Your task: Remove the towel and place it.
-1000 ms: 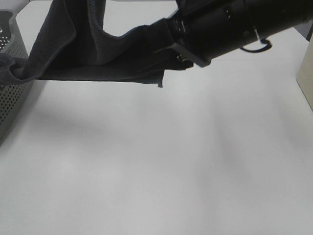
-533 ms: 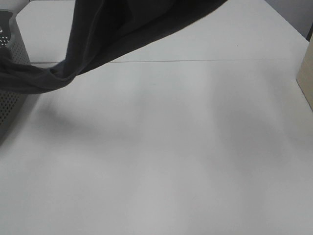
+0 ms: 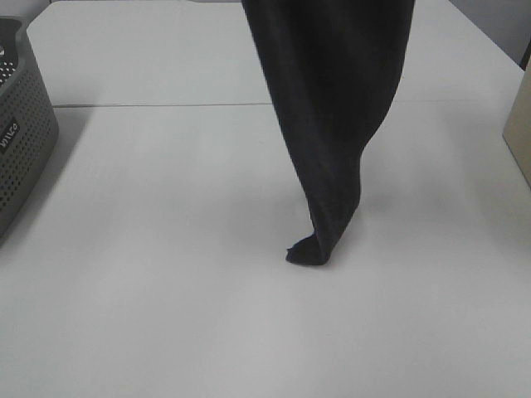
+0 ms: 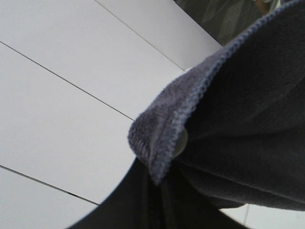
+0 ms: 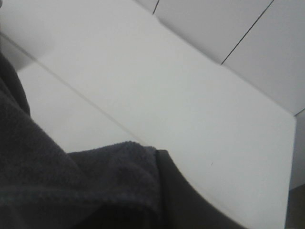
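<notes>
Your towel (image 3: 332, 124) has left the basket (image 3: 21, 157) and hangs, tip on the bench (image 3: 166, 315); both end effectors clench it.

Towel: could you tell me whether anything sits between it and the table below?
Nothing visible does. The towel hangs with its lowest tip touching the bare table; the basket stands well apart at the left edge.

A small pale marking (image 3: 8, 134) is seen on the wall of the grey perforated basket (image 3: 29, 166) in the exterior high view; its letters are too blurred to be read. Nothing legible is found on the towel (image 3: 332, 108) in any view.
</notes>
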Robot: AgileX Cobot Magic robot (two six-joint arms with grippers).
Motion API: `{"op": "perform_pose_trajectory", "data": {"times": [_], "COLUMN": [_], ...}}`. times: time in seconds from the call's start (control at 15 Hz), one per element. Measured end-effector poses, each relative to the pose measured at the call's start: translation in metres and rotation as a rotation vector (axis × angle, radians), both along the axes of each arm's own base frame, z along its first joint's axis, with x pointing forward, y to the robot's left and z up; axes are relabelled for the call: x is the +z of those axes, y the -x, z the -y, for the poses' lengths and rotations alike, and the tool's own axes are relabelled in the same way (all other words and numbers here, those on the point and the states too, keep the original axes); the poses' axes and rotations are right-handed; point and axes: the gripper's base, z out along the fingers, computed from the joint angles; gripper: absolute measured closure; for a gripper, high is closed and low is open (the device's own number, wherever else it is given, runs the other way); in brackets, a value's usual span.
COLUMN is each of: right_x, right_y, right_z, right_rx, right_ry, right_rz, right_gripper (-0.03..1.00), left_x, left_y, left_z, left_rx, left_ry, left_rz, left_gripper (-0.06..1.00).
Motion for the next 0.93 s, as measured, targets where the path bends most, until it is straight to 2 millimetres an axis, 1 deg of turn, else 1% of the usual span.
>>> {"op": "perform_pose_trajectory", "data": {"times": [0.13, 0.27, 0.4, 0.6, 0.67, 0.93], "right_x": [0.012, 0.015, 0.017, 0.025, 0.030, 0.030], "right_y": [-0.003, -0.010, -0.016, -0.021, -0.022, -0.029], "right_z": [0.003, 0.003, 0.001, 0.000, 0.000, -0.007], "right_rx": [-0.014, -0.035, -0.042, -0.050, -0.061, -0.031], "right_ry": [0.015, 0.065, 0.098, 0.097, 0.115, 0.118], "right_rz": [0.120, 0.201, 0.266, 0.376, 0.442, 0.501], "right_gripper": [0.96, 0.96, 0.96, 0.96, 0.96, 0.96], "left_x": [0.000, 0.005, 0.012, 0.014, 0.015, 0.015], "left_y": [-0.012, -0.023, -0.028, -0.031, -0.037, -0.039], "left_z": [0.006, 0.010, 0.011, 0.007, -0.005, -0.008], "left_rx": [0.015, 0.037, 0.055, 0.073, 0.109, 0.117], "left_ry": [0.050, 0.126, 0.197, 0.215, 0.229, 0.247], "left_rz": [0.071, 0.190, 0.297, 0.327, 0.333, 0.322], "left_gripper": [0.94, 0.94, 0.94, 0.94, 0.94, 0.94]}}
